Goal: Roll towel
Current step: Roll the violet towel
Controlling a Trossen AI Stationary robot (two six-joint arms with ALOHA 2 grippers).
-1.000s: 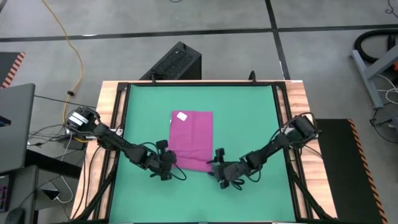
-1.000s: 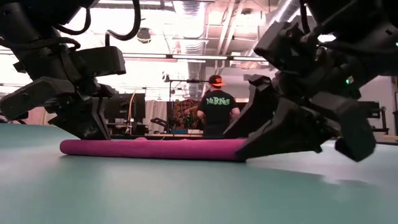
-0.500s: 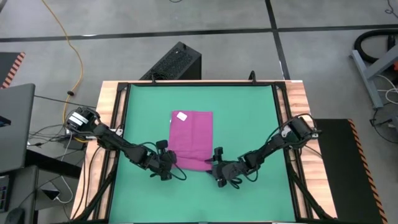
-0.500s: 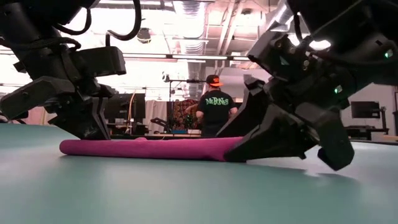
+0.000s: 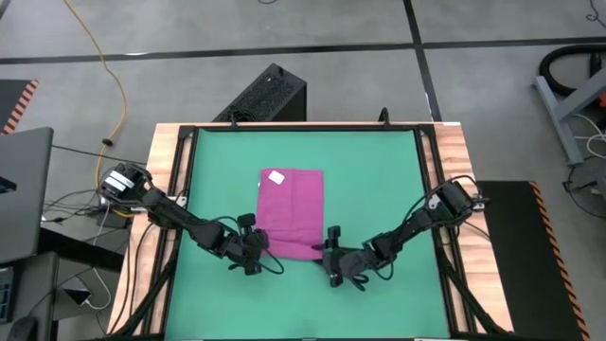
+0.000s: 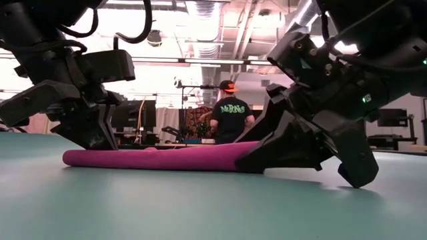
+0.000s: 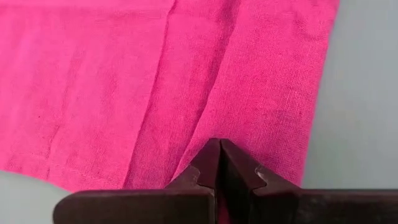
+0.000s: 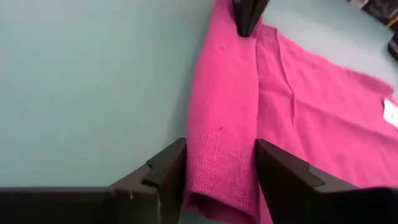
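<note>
The soft, light magenta-pink cloth towel [image 5: 293, 210] lies mid-frame on the green tabletop [image 5: 379, 180], its near rolled edge pinched by the closed left pincer [image 5: 258, 248] and straddled by the open right pincer [image 5: 330, 258].

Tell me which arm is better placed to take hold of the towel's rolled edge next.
The right, probably. The right pincer stands open astride the rolled end of the towel, so it need only close. The left pincer is already shut at the other end, pinching the cloth.
</note>
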